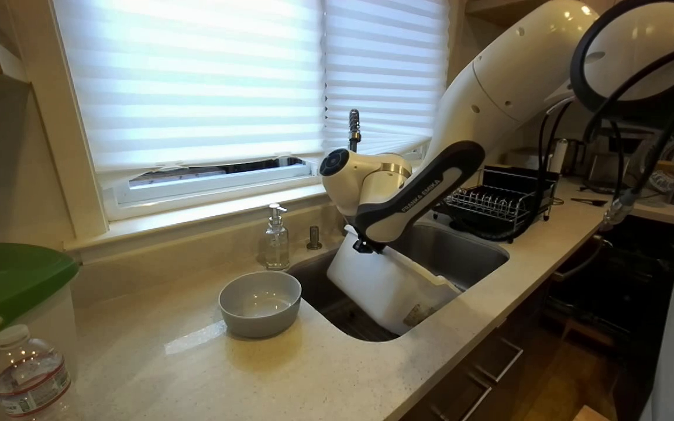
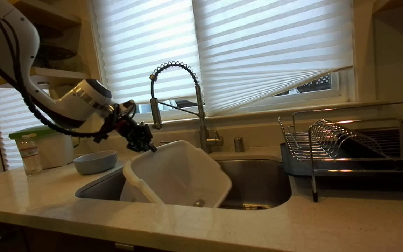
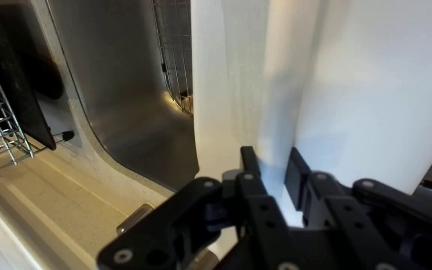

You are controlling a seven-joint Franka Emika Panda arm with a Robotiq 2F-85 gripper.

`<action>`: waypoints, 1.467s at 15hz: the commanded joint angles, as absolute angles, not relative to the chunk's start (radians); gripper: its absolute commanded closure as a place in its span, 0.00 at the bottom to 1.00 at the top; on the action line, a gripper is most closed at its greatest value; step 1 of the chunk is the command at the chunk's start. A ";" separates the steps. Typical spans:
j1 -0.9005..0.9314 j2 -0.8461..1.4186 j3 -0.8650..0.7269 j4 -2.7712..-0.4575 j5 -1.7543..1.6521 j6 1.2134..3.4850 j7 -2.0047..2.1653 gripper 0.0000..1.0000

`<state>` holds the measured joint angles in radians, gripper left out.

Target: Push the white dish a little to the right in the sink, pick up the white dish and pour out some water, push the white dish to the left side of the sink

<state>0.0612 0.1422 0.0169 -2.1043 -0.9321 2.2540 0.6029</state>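
The white dish point(image 1: 372, 292) is tilted inside the sink point(image 1: 477, 251), with one side raised and its open side facing the dish rack end. It also shows in an exterior view point(image 2: 184, 171) and in the wrist view point(image 3: 369, 75). My gripper point(image 2: 152, 148) is at the raised rim, on the side nearest the round bowl. In the wrist view, the fingers point(image 3: 272, 153) stand on both sides of the rim, closed around it. A small round metal piece point(image 2: 198, 202) shows low inside the dish. Any water in the dish cannot be made out.
A greyish round bowl point(image 1: 261, 307) stands on the counter beside the sink. A soap dispenser point(image 1: 277, 242) and the tall faucet point(image 2: 202, 122) stand behind it. A dish rack point(image 2: 345, 150) is at the far end. A bottle point(image 2: 30, 157) and green-lidded container point(image 2: 56, 150) stand beyond the bowl.
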 commanded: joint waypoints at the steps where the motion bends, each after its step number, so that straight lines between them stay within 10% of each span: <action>1: 0.068 0.065 0.027 -2.105 -0.913 2.243 0.524 0.94; 22: 0.021 0.082 -0.009 -2.119 -0.872 2.274 0.411 0.94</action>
